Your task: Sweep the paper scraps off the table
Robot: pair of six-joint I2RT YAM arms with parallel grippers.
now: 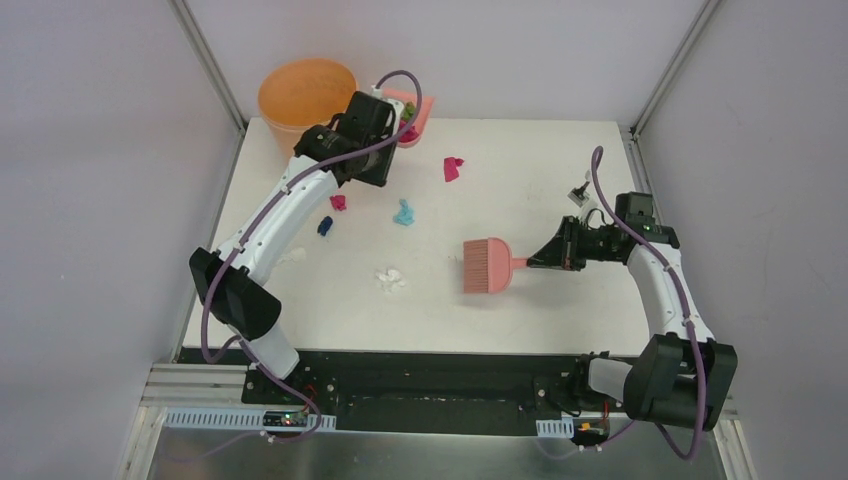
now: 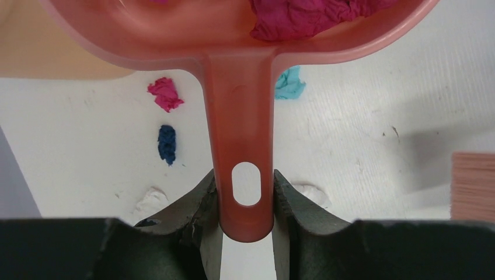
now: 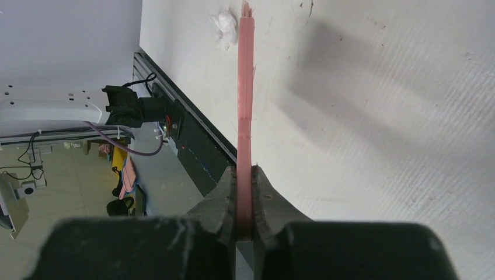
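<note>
My left gripper point(image 1: 385, 122) is shut on the handle of the salmon-pink dustpan point(image 1: 416, 107), held at the table's point(image 1: 560, 160) far left by the bucket. In the left wrist view the fingers point(image 2: 201, 195) clamp the handle point(image 2: 245, 146), and a magenta wad point(image 2: 303, 17) lies in the pan. My right gripper point(image 1: 548, 258) is shut on the salmon-pink hand brush point(image 1: 487, 265), bristles pointing left above mid-table. It is seen edge-on in the right wrist view point(image 3: 245, 105). Loose scraps on the table: magenta point(image 1: 452, 169), magenta point(image 1: 339, 202), light blue point(image 1: 404, 213), dark blue point(image 1: 325, 226), white point(image 1: 390, 279).
An orange bucket point(image 1: 306, 92) stands on the table at the far left corner, left of the dustpan. Metal frame posts rise at the far corners. A small white wad point(image 1: 292, 256) lies beside my left arm. A small clip-like object point(image 1: 579, 194) lies near my right arm.
</note>
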